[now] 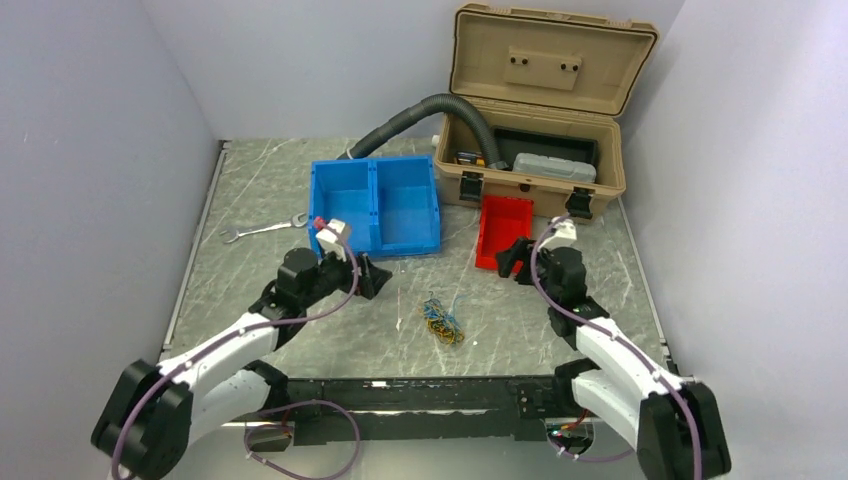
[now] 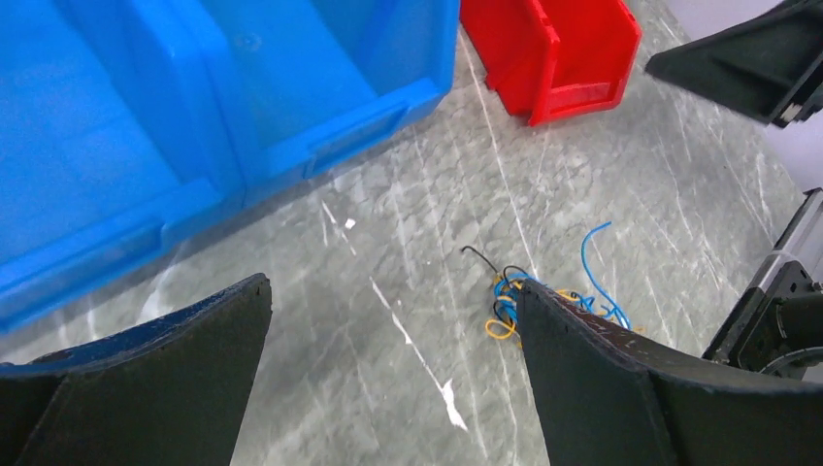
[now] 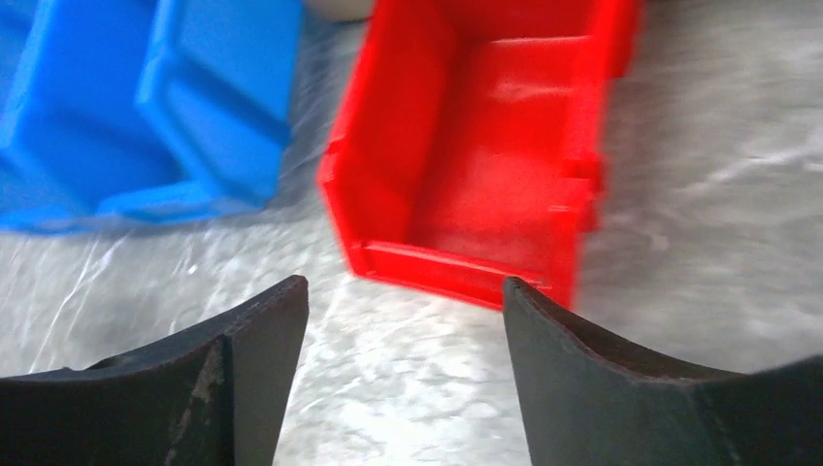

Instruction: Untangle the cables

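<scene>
Both arm bases are sitting along the bottom edge of the overhead shot. Out in front, between the two arms, the cables (image 1: 441, 320) are lying in one small knot of yellow, blue and black on the table (image 1: 620, 280). Up and to the left of the knot, the left gripper (image 1: 372, 277) is hovering just in front of the blue bin (image 1: 375, 205). Meanwhile the right gripper (image 1: 512, 258) is hanging by the red bin (image 1: 503, 232), well apart from the wires.

Over on the left wrist cam, its fingers are standing wide apart with nothing between them. The knot is peeking out past the inner edge of the right-hand one, with a blue loop and a black end sticking out.

On the right wrist cam everything is looking blurry. Those jaws are parted too and empty, facing the red bin and a corner of the blue one, and no wires are showing at all.

So what I'm worrying about:
- These wires are hair-thin and lying flat, so a pinch could easily be closing on air or scraping the tabletop.
- Grabbing the whole clump instead of one strand would just be dragging it around, and pulling from both sides could be tightening the knot.
- Since the right arm isn't seeing the wires, it'd be going in blind, and two grippers crowding one tiny knot are asking to bump each other.
</scene>
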Tool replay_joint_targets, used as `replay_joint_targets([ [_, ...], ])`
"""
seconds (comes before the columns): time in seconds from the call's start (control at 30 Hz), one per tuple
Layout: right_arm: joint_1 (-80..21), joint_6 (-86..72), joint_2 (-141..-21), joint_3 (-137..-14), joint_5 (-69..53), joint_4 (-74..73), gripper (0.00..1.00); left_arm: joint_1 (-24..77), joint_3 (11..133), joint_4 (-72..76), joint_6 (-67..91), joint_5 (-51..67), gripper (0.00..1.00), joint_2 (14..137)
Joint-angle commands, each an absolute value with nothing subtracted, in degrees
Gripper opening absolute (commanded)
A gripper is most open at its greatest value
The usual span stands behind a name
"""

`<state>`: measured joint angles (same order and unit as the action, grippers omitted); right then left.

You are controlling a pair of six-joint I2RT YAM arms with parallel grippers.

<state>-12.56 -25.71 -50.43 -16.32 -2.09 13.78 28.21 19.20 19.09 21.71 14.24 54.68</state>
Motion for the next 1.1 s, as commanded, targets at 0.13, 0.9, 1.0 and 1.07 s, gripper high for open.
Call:
replay_joint_targets([
  [0.13,-24.88,-20.56,-62.3,-22.27,-10.64,18.4,0.62,30.52,23.75,33.15,21.64,23.97,0.93,68.5],
  [0.9,-40.71,-24.14,-63.49,-19.04,-18.75,13.68,0.55,37.5,25.85,23.52,15.28,28.55,0.92,69.45],
  [1.0,-42.41,-24.67,-64.24,-19.0,-16.86,13.53,0.51,38.68,24.86,24.37,14.9,27.62,0.92,69.77],
  [1.07,-43.19,-24.74,-65.76,-19.91,-15.21,12.69,0.47,39.04,24.53,25.27,15.18,28.23,0.91,70.49],
])
